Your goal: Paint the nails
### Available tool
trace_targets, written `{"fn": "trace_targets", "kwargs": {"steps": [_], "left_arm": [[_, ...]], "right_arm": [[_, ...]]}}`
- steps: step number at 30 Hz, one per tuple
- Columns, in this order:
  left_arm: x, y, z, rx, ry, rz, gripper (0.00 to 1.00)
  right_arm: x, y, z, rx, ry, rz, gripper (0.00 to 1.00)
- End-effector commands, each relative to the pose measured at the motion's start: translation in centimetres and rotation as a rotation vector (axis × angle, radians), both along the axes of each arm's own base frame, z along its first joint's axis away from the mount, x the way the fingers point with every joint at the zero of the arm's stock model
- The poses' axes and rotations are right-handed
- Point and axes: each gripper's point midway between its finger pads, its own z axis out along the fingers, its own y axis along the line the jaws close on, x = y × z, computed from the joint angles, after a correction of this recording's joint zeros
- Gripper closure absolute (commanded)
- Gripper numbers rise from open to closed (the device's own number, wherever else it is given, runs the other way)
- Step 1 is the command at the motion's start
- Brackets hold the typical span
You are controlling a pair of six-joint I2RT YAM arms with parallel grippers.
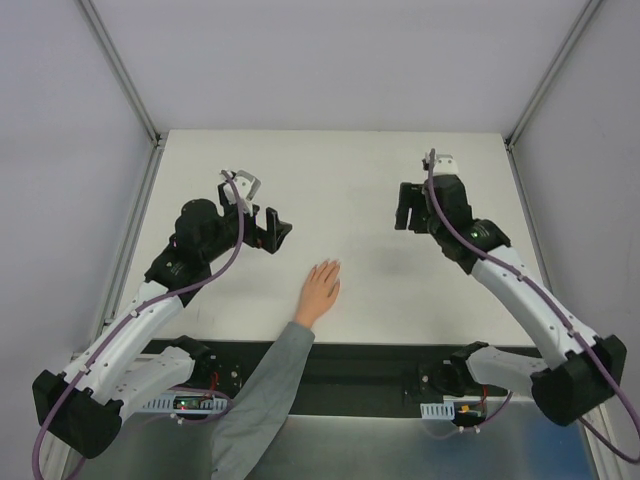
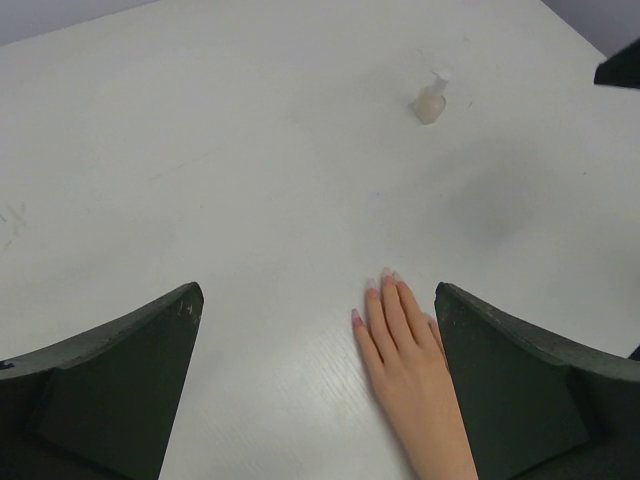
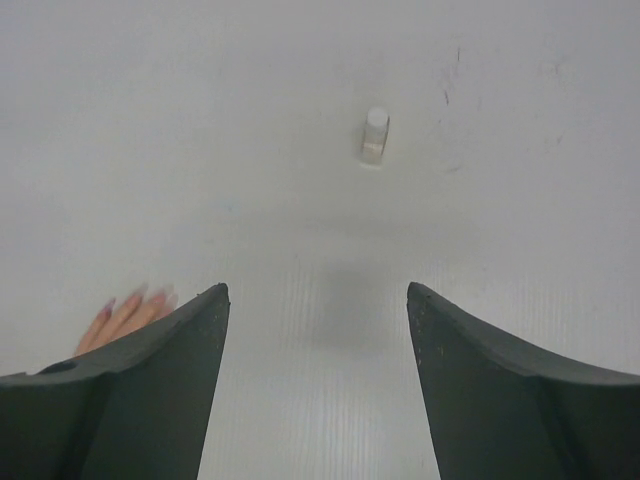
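A pale hand (image 1: 321,288) with a grey sleeve (image 1: 265,395) lies flat on the white table (image 1: 330,170), fingers pointing away. Its nails (image 2: 372,292) look pinkish in the left wrist view, and they also peek past the left finger in the right wrist view as nails (image 3: 135,295). My left gripper (image 1: 275,228) hovers left of and beyond the hand, open and empty, as the left gripper (image 2: 318,290) shows in its own view. My right gripper (image 1: 405,215) hangs to the hand's right, also open with nothing between the fingers of the right gripper (image 3: 317,289).
A small translucent whitish bottle (image 2: 430,100) stands upright on the table beyond the hand; it is the same bottle (image 3: 375,135) ahead of the right gripper. The table's metal frame rails (image 1: 140,215) run along both sides. The arm bases sit at the near edge.
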Motion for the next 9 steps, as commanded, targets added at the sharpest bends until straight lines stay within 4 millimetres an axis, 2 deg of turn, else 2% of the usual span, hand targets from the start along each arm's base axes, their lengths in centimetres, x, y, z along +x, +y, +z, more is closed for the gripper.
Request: {"fn": "trace_targets", "kwargs": {"steps": [1, 2, 3, 4, 6, 7, 8, 9], "left_arm": [[-0.8, -0.9, 3.6, -0.143, -0.008, -0.026, 0.01], [-1.5, -1.1, 4.4, -0.186, -0.004, -0.036, 0.01], [-1.9, -1.1, 4.9, -0.206, -0.004, -0.044, 0.01], [-2.3, -1.1, 5.1, -0.224, 0.0, -0.048, 0.01], [-3.4, -0.9, 6.3, -0.273, -0.003, -0.051, 0.01], [-3.7, -0.8, 6.7, -0.286, -0.007, -0.051, 0.01], [-4.4, -0.5, 8.1, -0.311, -0.029, -0.055, 0.01], [-4.8, -0.4, 8.9, -0.325, -0.044, -0.057, 0.01]], "right_arm": [[-6.6, -1.3, -2.9, 0.009, 0.175, 0.057, 0.24], [-7.3, -1.9, -2.5, 0.007, 0.168, 0.05, 0.23], [-8.0, -2.3, -1.1, 0.026, 0.119, 0.054, 0.23], [-8.6, -2.4, -1.0, 0.039, 0.098, 0.068, 0.23], [-8.4, -2.9, 1.4, 0.075, -0.019, 0.051, 0.23], [-8.6, -3.7, 4.1, 0.096, -0.092, 0.025, 0.22], [-8.9, -4.5, 4.7, 0.075, -0.096, 0.001, 0.19], [-9.1, -4.9, 5.6, 0.083, -0.113, -0.016, 0.01]]}}
